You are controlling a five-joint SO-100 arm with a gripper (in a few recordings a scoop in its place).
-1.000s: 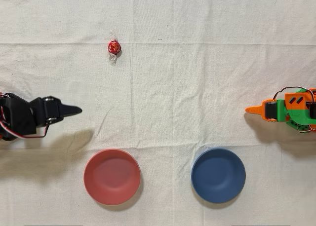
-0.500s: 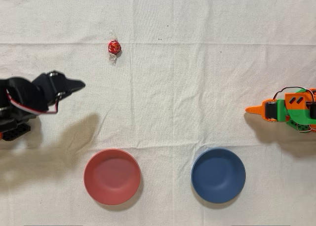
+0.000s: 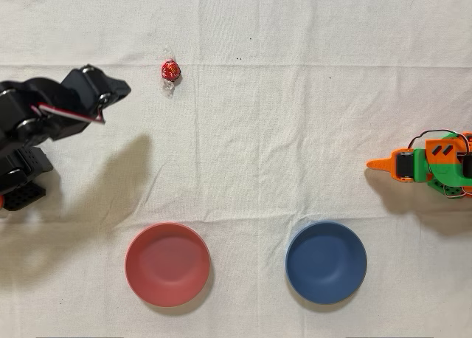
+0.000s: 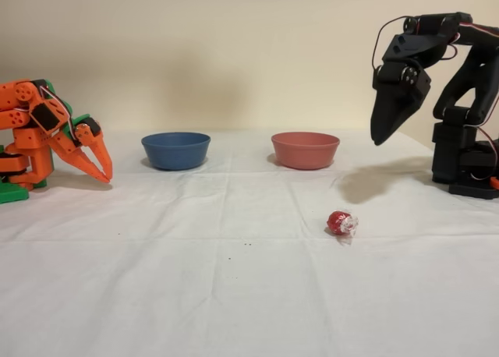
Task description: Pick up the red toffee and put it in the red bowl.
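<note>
Gripper raised above cloth, tip down, fingers look pressed together, nothing held. Toffee on cloth, near gripper but apart, overhead view. Red bowl well apart from toffee, beside blue bowl. Orange arm idle.

No text, label, brand, number or sign can be read in either view (the red toffee's foil is too small to show any print, and both arms and both bowls look unmarked).
</note>
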